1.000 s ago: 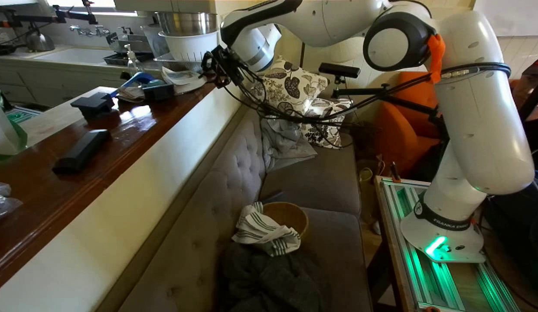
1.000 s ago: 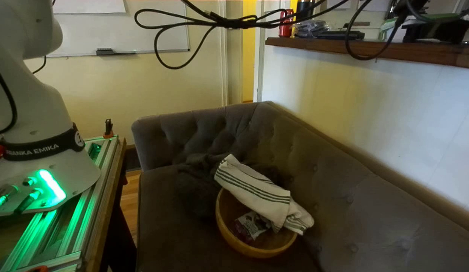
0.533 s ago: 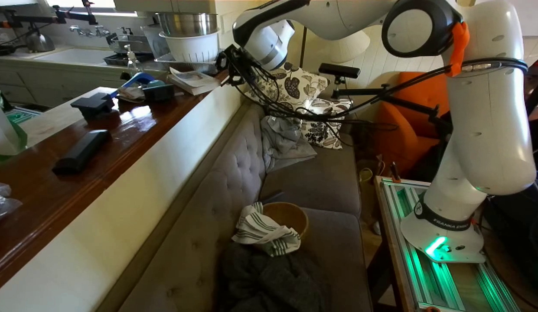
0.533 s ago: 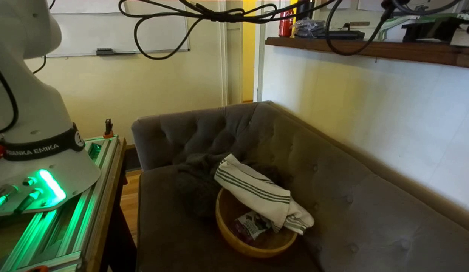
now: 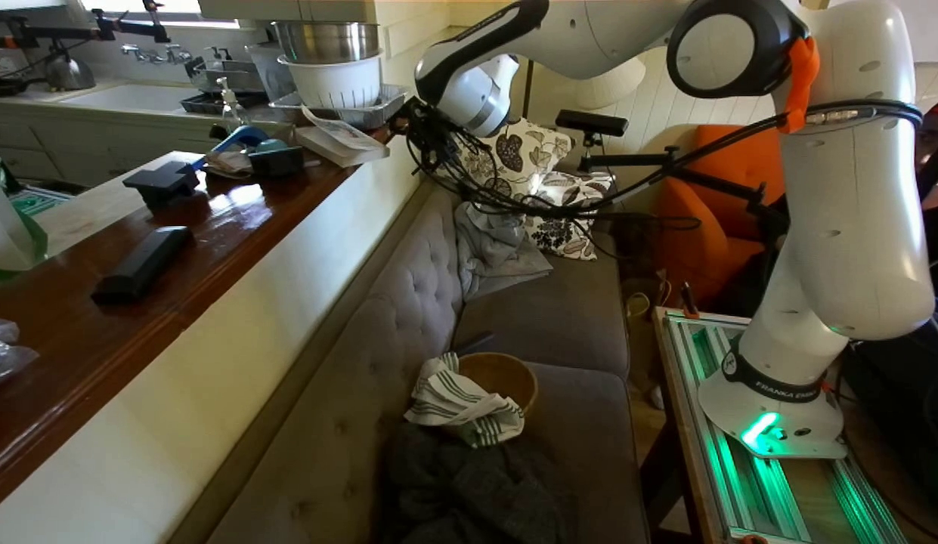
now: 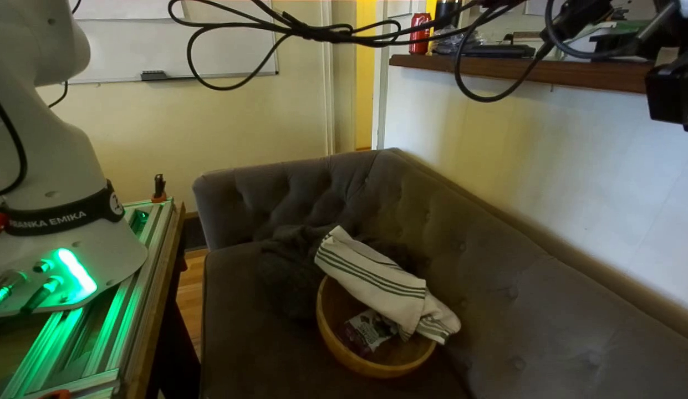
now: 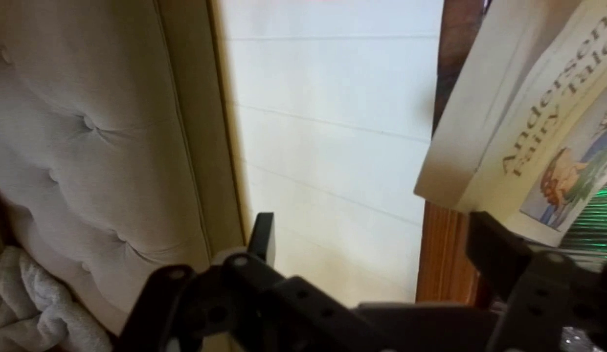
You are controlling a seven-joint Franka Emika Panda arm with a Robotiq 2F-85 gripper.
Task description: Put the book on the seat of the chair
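The book [image 7: 557,122], a pale paperback titled Andersen's Fairy Tales, lies on the brown counter [image 5: 234,257], one corner jutting past the edge above the sofa; an exterior view shows the book [image 5: 344,143] with its cover slightly raised. Just beyond the counter edge is my gripper [image 7: 371,220]. Its jaws stand wide apart with nothing between them, and one fingertip overlaps the book's lower border in the wrist view; whether it touches I cannot tell. Cables partly cover the gripper in an exterior view. An orange armchair [image 5: 695,227] stands far back, its seat partly hidden by the arm.
A grey tufted sofa [image 5: 552,317] runs below the counter. On it are a wooden bowl [image 5: 510,370], a striped towel [image 5: 469,404], a dark blanket [image 5: 476,491] and patterned pillows [image 5: 521,151]. A white colander [image 5: 332,83] stands behind the book. Loose cables [image 6: 332,33] hang from the arm.
The gripper was at the book a second ago; the book has slid toward the counter edge. Since then the gripper has opened and moved off the book, outward over the sofa side.
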